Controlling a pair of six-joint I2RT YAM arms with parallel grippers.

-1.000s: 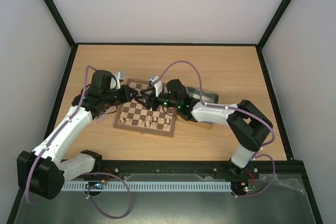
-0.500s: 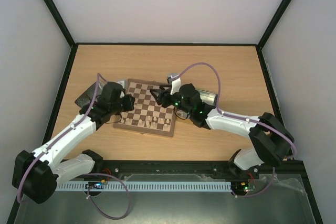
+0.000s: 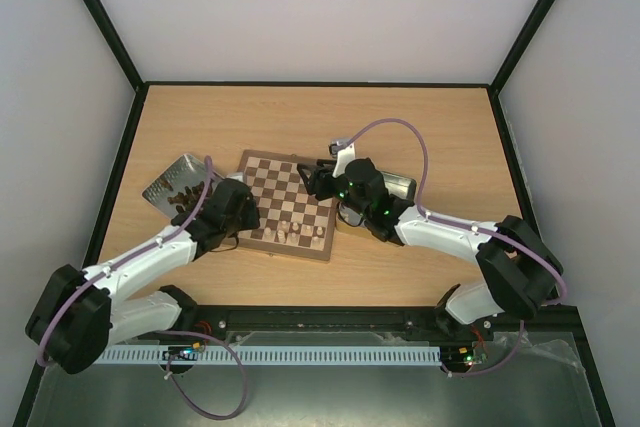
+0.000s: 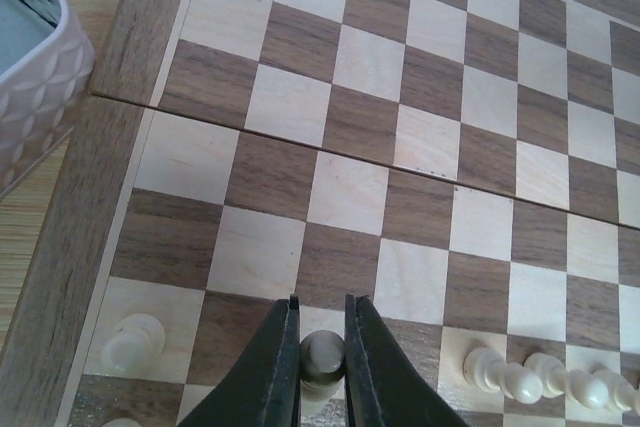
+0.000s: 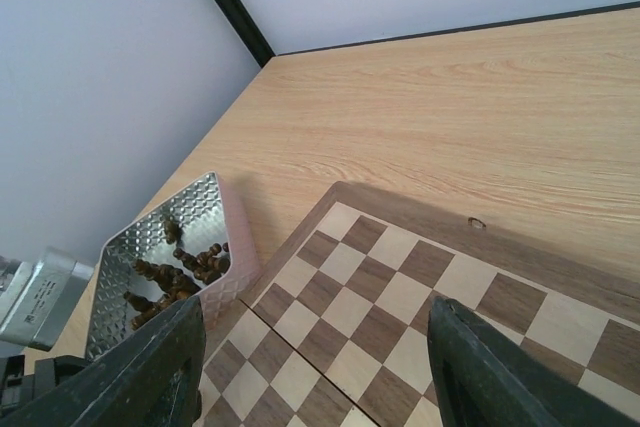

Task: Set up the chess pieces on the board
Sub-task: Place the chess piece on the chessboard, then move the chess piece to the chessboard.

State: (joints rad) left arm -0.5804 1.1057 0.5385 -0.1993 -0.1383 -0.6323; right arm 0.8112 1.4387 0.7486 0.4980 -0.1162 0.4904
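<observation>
Pinching a pale piece [image 4: 322,349] in the left gripper [image 4: 320,319] low over the board [image 4: 400,137], probably to stand it upright, with the right gripper [image 5: 315,312] gaping wide, empty.

You have a light wood surface [image 3: 320,117] enclosed by pale walls [image 3: 300,7] with black corner posts. Left of centre on it sits a small embossed metal tray [image 3: 165,187], and right of centre a rectangular tin [image 3: 402,185] shows only partly. A white slotted cable duct [image 3: 300,355] runs along the near edge.
</observation>
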